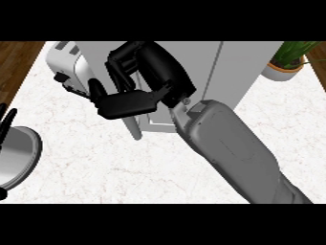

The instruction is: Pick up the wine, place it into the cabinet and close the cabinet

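You are looking at a counter (123, 162) of pale stone, marble-like with faint pinkish veins and a smooth, dull finish. Either side of it you see floor (10, 57) of brown wood with visible grain. The cabinet (229, 67) looks like painted metal or laminate, light grey and matt. The toaster (66, 64) shows bright white panels with dark trim, probably polished metal. The pan lid (14, 155) at your left has a brushed steel sheen. The right hand (140, 72) is black, slightly glossy plastic; the forearm (229, 148) is smooth matt grey. The plant pot (282, 72) looks like glazed white ceramic.
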Robot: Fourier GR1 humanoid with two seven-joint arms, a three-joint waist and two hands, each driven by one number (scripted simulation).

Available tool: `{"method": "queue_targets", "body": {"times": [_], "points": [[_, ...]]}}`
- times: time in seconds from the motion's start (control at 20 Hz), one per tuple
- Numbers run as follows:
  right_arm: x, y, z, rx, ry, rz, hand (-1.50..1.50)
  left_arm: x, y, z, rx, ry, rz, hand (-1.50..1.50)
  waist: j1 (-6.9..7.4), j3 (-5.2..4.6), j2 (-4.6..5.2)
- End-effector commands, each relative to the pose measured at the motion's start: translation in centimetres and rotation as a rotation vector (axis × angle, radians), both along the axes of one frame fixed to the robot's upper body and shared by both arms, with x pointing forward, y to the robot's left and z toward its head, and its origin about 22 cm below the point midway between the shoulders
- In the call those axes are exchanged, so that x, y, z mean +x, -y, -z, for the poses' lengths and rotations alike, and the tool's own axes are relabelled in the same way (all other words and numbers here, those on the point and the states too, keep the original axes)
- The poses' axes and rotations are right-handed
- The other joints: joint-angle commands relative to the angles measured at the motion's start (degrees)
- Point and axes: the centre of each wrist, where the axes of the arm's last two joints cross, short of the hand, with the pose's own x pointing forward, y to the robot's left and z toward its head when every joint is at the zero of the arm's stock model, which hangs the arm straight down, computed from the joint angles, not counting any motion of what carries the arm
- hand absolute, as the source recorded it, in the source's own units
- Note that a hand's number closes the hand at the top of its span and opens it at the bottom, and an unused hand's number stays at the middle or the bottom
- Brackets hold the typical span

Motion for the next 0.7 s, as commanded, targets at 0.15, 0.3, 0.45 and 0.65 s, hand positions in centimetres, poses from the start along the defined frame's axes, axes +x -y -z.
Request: {"method": "queue_targets", "body": {"times": [0.15, 0.3, 0.45, 0.65], "points": [[3.4, 3.0, 2.5, -0.064, 0.001, 0.102, 1.5, 1.3, -1.6, -2.4, 0.02, 0.005, -0.01, -1.5, -0.24, 0.11, 1.37], [5.0, 4.6, 1.8, -0.066, -0.007, 0.135, 1.5, 0.2, -0.1, -0.3, -0.001, 0.011, 0.023, -1.5, 0.45, 0.08, 1.5], [5.7, 5.5, 1.3, -0.045, 0.009, 0.138, 1.5, 1.6, 0.0, -1.3, 0.003, 0.002, 0.018, -1.5, -0.02, 0.09, 1.73], [5.8, 5.3, 0.9, -0.06, 0.01, 0.13, 1.5, 0.9, -1.1, -1.2, 0.006, 0.013, 0.039, -1.5, 0.29, 0.06, 1.51]]}}
